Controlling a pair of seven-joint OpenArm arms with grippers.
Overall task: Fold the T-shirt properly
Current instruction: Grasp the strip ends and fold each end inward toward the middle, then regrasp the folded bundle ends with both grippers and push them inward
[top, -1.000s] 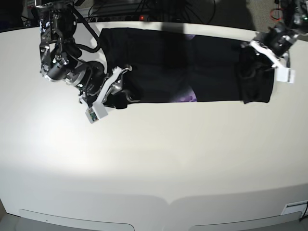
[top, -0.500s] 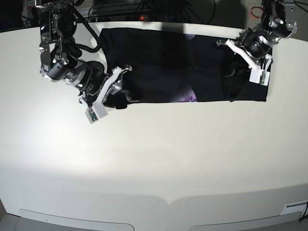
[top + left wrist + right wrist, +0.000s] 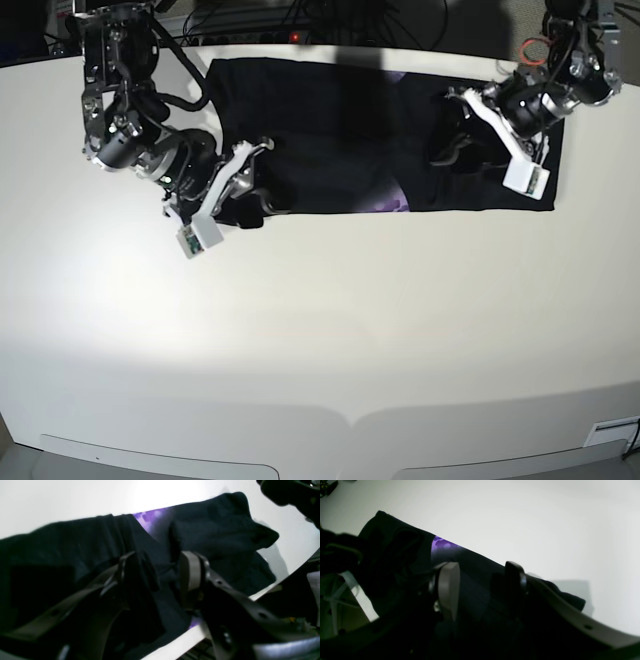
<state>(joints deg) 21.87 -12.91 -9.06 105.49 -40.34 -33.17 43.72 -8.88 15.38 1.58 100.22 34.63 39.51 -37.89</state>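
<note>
The black T-shirt (image 3: 330, 130) lies stretched along the far part of the white table (image 3: 320, 330), with a strip of purple print (image 3: 395, 200) showing at its near edge. My left gripper (image 3: 445, 125) is over the shirt's right part. In the left wrist view it (image 3: 157, 572) is part open over a raised fold of the black cloth (image 3: 220, 525). My right gripper (image 3: 262, 178) hangs over the shirt's left end. In the right wrist view its jaws (image 3: 480, 585) stand apart with flat cloth (image 3: 395, 545) between them.
Cables and a power strip (image 3: 300, 30) run behind the table's far edge. A small white label (image 3: 610, 435) sits at the table's near right corner. The table's near edge curves across the bottom of the base view.
My left gripper has moved from the shirt's right end leftwards, carrying the cloth with it and laying it over the shirt's right part. The right arm has not moved.
</note>
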